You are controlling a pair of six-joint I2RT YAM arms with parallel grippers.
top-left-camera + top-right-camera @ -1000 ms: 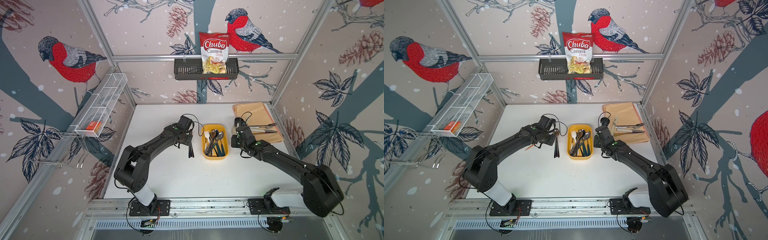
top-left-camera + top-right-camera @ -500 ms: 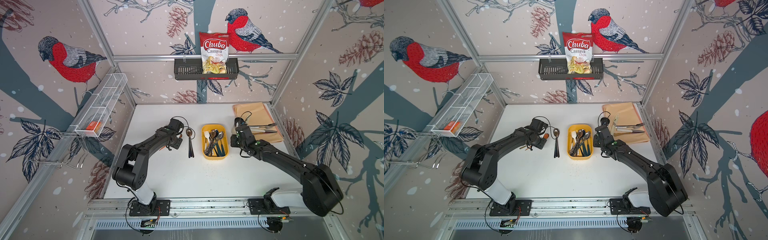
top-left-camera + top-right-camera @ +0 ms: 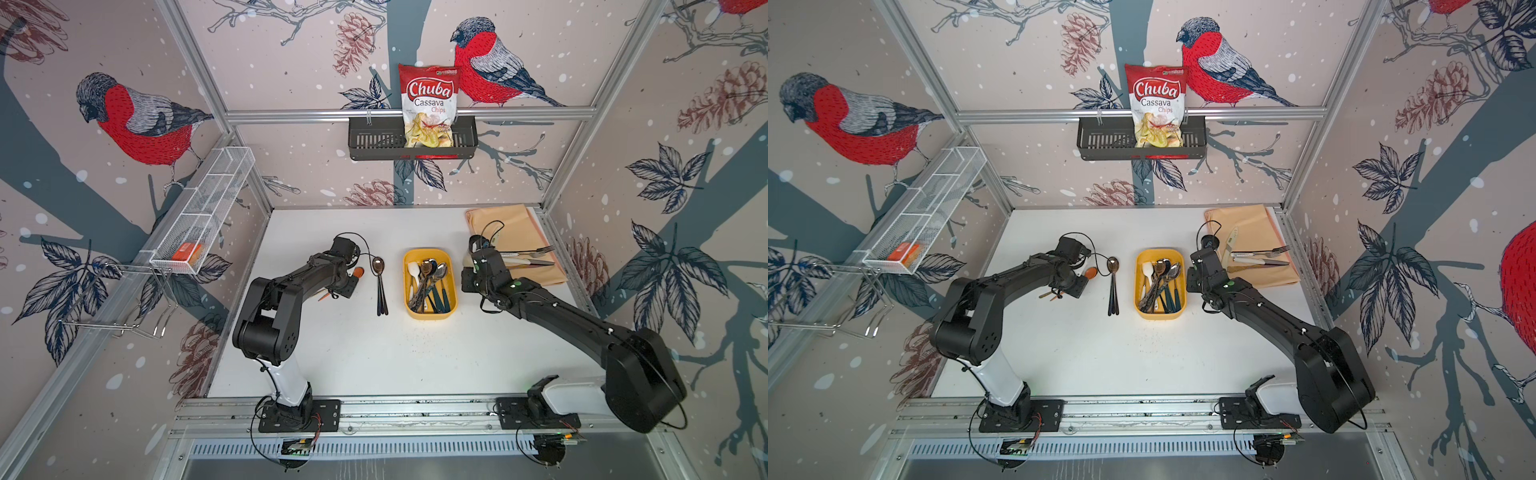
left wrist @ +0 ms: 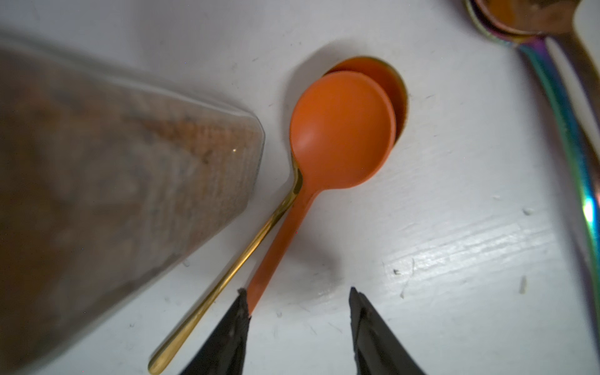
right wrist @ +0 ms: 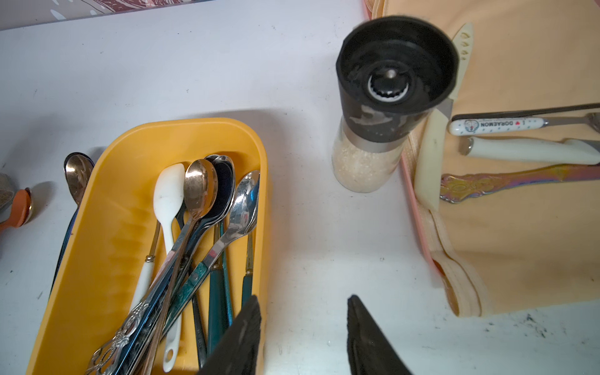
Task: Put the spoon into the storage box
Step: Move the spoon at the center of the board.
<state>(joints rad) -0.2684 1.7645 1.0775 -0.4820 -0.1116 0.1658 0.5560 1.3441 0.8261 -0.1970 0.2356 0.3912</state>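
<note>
The yellow storage box (image 3: 428,252) stands mid-table and holds several spoons (image 5: 198,194). Left of it, an orange spoon (image 4: 341,130) lies on a gold spoon (image 4: 227,279) on the white table. My left gripper (image 4: 297,298) is open just above their handles, and one fingertip (image 4: 242,311) covers the end of the orange handle. Two dark-handled spoons (image 3: 379,282) lie between the orange spoon (image 3: 358,272) and the box. My right gripper (image 5: 303,302) is open and empty, beside the box's right wall (image 5: 264,201).
A salt grinder (image 5: 383,107) stands right of the box, at the edge of an orange cloth (image 3: 515,232) that carries forks and knives. Close to my left gripper stands a blurred glass jar (image 4: 113,178). A black basket (image 3: 374,143) and a white mesh basket (image 3: 199,212) hang on the walls.
My left arm has drawn back from the box's left side, leftward and toward the front, to above the orange spoon. The right arm has not moved.
</note>
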